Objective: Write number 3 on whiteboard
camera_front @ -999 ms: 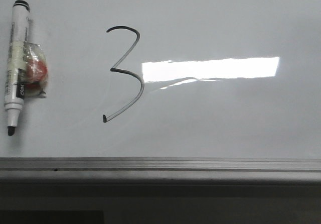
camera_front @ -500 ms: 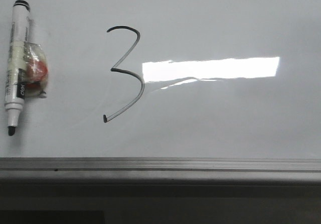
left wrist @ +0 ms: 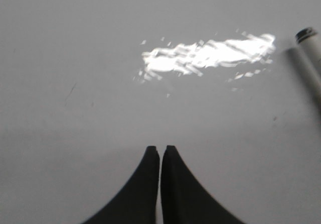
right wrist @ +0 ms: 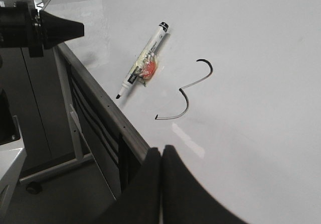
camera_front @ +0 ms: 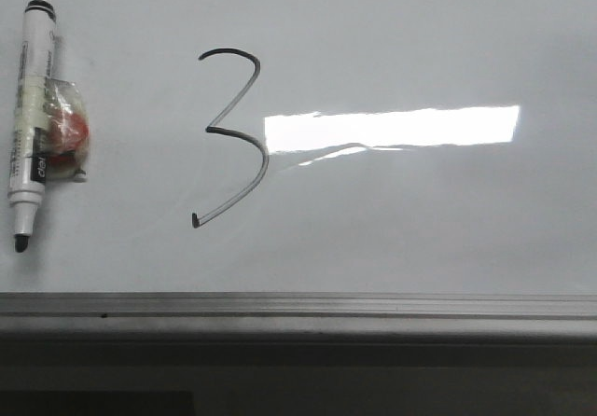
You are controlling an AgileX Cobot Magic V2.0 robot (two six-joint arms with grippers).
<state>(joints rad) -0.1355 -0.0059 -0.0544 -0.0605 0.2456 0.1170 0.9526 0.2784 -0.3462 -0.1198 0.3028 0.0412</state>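
Note:
A thin black number 3 [camera_front: 233,136] is drawn on the whiteboard [camera_front: 420,220], left of a bright rectangular reflection. It also shows in the right wrist view [right wrist: 188,91]. A white marker [camera_front: 28,122] with a black uncapped tip and a taped red-and-clear lump lies at the board's far left, also in the right wrist view [right wrist: 143,63]. My left gripper [left wrist: 160,148] is shut and empty above bare board, the marker's end [left wrist: 308,50] off to one side. My right gripper [right wrist: 161,149] is shut and empty over the board's edge rail. Neither gripper shows in the front view.
The grey metal edge rail [camera_front: 298,306] runs along the board's near side, with dark space below it. In the right wrist view a dark arm part [right wrist: 40,29] sticks out beyond the board edge, above a stand's legs [right wrist: 55,166] on the floor.

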